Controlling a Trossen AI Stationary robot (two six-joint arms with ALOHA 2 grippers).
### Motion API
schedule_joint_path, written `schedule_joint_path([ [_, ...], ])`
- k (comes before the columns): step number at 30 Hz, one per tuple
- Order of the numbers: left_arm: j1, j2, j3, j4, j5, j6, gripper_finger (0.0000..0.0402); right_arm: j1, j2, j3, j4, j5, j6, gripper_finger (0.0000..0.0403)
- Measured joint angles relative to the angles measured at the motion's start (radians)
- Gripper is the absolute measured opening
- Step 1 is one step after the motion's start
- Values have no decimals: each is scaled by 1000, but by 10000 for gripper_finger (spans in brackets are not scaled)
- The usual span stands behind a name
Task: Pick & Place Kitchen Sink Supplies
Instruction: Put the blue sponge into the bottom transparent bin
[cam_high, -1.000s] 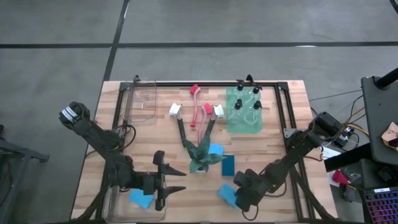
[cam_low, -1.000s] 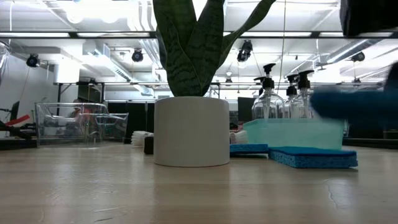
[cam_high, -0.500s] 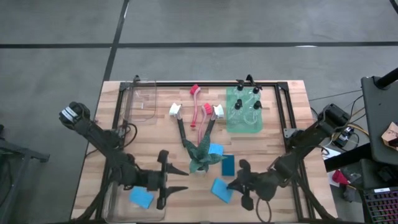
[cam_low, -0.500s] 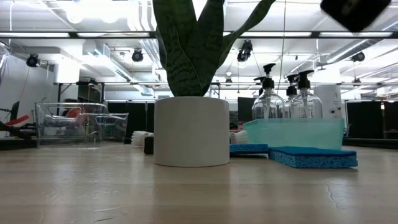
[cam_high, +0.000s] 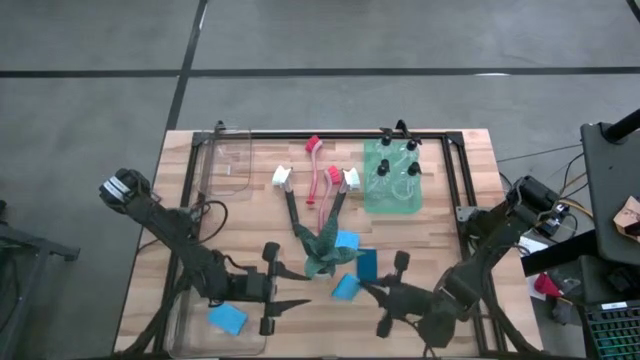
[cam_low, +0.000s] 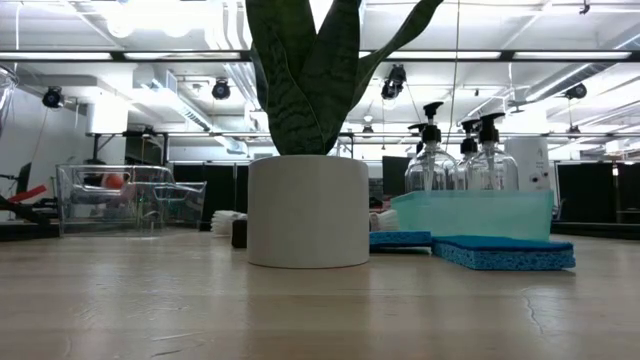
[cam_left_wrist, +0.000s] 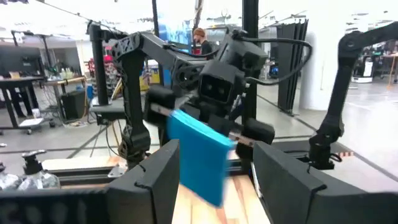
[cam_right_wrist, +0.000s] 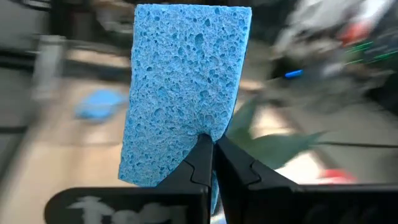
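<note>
A lab or workshop: ceiling strip lights (cam_low: 150, 55), metal racks (cam_left_wrist: 99, 68), other robot rigs.

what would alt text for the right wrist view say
The right gripper, shut on a light blue sponge, holds it upright close to the camera. Behind it, blurred, are the wooden table, another blue sponge and green plant leaves.
</note>
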Motion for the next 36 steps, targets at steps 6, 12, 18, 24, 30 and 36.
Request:
schedule_joint_path([
  [6,13,60,40,22,-81,15,197,0,68,103,1,171,-122,8],
  [12,17,99,75,18,-153,43,198,-7,128,178,0,231,-194,8],
  [18,17,102,82,19,-128,54,198,-21,144,215,-4,276,-216,8],
  [24,28,101,88,20,-126,54,197,-33,140,216,5,273,-206,8],
  [30,51,101,103,21,-124,49,198,-44,158,216,8,268,-185,8],
  [36,59,100,99,20,-123,34,197,-44,162,216,22,266,-193,8],
])
